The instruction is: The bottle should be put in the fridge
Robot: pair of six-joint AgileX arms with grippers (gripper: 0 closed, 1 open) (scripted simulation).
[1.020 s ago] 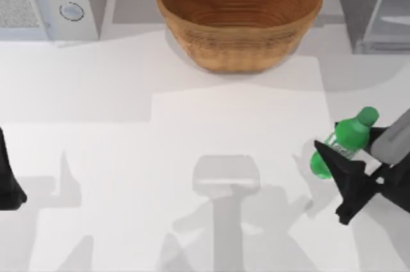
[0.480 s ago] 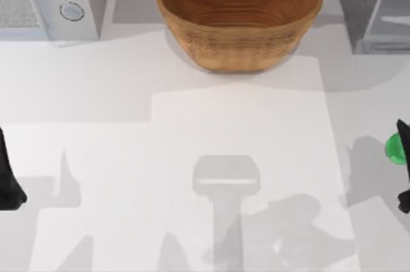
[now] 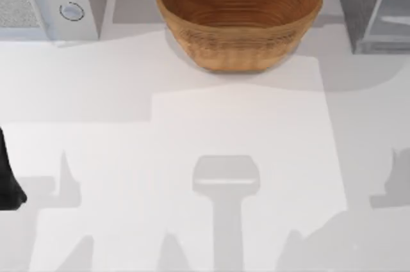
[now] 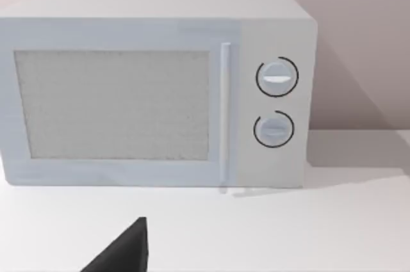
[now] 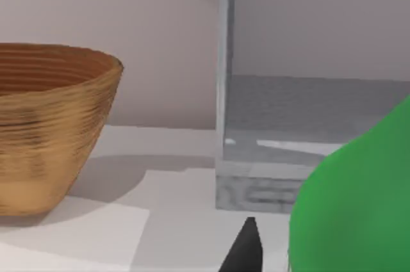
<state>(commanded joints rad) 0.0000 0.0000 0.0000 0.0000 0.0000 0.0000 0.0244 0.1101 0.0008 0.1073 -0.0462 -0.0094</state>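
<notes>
- The AgileX robot's right claw (image 5: 250,253) carries the bottle (image 5: 359,201). In the right wrist view its green body bulks close to the camera, beside one dark claw tip. The claw appears closed around it.
- The fridge (image 3: 370,9) stands at the worktop's (image 3: 128,93) one o'clock corner. From the right wrist, its pale door edge rises upright and a grey inner floor lies open beyond it, so the door looks to be ajar.
- The bottle hangs near the fridge opening but short of it, with bare worktop between the two.
- A woven basket (image 3: 240,13) sits at twelve o'clock, just to the fridge's nine o'clock side and apart from it.
- A microwave (image 3: 45,0) with two round knobs occupies the eleven o'clock corner.
- The left arm (image 3: 8,182) is parked at the worktop's nine o'clock edge. Its left claw (image 4: 125,249) faces the microwave, and whether that claw is wide or narrow cannot be told.
- The step in hand appears to be the carry: the bottle is grasped and lifted, and now needs bringing to the fridge.
- The next move likely calls for a steady push towards one o'clock, past the door edge and well off the basket's rim, before the bottle is lowered onto the inner floor and let go.
</notes>
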